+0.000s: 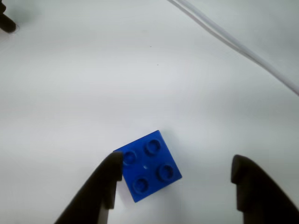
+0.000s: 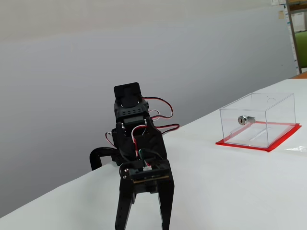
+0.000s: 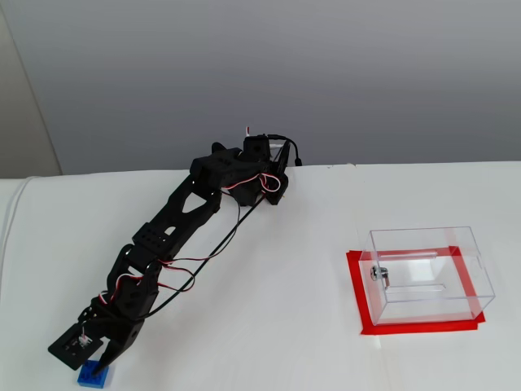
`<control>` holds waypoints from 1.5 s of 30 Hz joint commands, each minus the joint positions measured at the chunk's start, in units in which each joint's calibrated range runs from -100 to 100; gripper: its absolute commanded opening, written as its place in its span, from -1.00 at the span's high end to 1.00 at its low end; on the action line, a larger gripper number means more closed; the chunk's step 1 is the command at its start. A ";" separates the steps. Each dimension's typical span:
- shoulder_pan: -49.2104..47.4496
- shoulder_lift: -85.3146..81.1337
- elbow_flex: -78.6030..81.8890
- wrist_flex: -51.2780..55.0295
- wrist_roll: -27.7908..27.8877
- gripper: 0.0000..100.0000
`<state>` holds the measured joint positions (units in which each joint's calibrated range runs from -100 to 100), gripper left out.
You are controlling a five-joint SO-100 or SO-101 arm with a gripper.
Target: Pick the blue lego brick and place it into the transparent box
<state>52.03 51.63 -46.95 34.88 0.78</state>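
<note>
The blue lego brick (image 1: 148, 165) lies flat on the white table, studs up, turned at an angle. My gripper (image 1: 176, 161) is open and straddles it in the wrist view. The left finger (image 1: 105, 186) overlaps the brick's left corner, while the right finger (image 1: 252, 186) stands well clear of it. From another fixed view the brick (image 3: 92, 376) sits at the bottom left, just under the gripper (image 3: 98, 358) of the outstretched arm. The transparent box (image 3: 427, 273) stands far to the right on its red base (image 3: 415, 328), also seen as the box (image 2: 256, 120); the brick is out of sight there.
A white cable (image 1: 233, 44) crosses the upper right of the wrist view. A silver lock (image 2: 244, 120) sits on the box wall. The arm's base (image 3: 264, 167) stands at the table's back edge. A small dark object (image 1: 7, 23) shows at the top left.
</note>
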 commanded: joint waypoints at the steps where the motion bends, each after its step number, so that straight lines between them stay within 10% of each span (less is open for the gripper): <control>1: -0.46 -5.00 -0.78 -0.24 -5.48 0.47; 19: -2.09 -4.49 -0.78 -0.41 -24.42 0.48; 37: 1.09 -4.41 -0.78 0.02 -29.33 0.47; 45: 1.83 -5.26 -1.24 -0.59 -22.44 0.47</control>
<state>52.67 51.71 -46.87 35.13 -26.33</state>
